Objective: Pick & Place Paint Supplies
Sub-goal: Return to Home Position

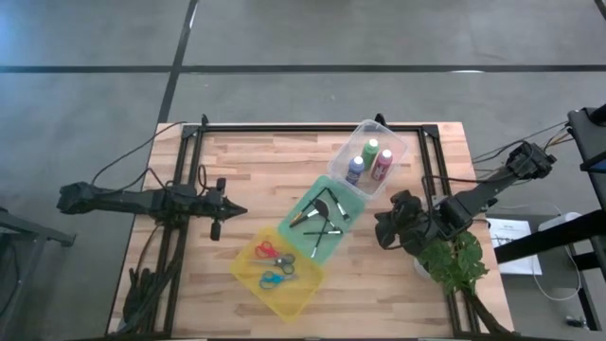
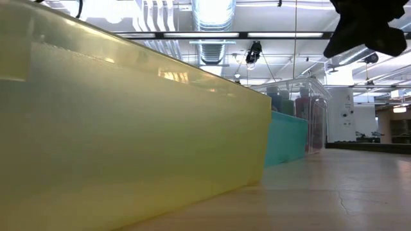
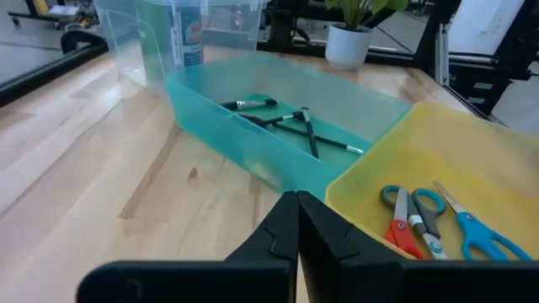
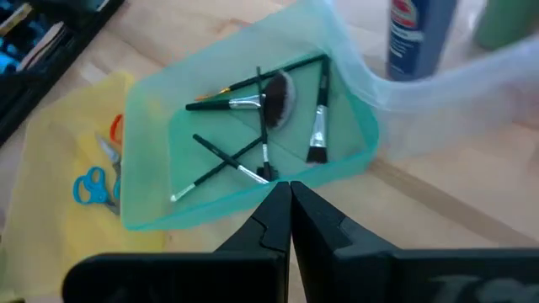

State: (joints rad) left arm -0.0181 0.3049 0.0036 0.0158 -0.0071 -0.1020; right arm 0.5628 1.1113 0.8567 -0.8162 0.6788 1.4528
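Note:
Three paint bottles, green (image 1: pixel 370 149), pink-red (image 1: pixel 383 164) and blue (image 1: pixel 355 170), stand upright in the clear bin (image 1: pixel 396 142). Several dark-handled brushes (image 4: pixel 265 126) lie crossed on the floor of the green bin (image 1: pixel 343 189). Red (image 1: pixel 265 250) and blue scissors (image 1: pixel 276 278) lie flat in the yellow bin (image 1: pixel 284 301). My left gripper (image 1: pixel 241 210) is shut and holds nothing, low over the table to the left of the bins. My right gripper (image 1: pixel 383 227) is shut and holds nothing, raised to the right of the green bin and slanting down toward it (image 4: pixel 290 189).
A leafy plant in a white pot (image 1: pixel 454 260) stands at the table's right near corner, close under my right arm. The three bins form a diagonal row from far right to near middle. Bare wood (image 1: pixel 256 161) lies to the left of the bins.

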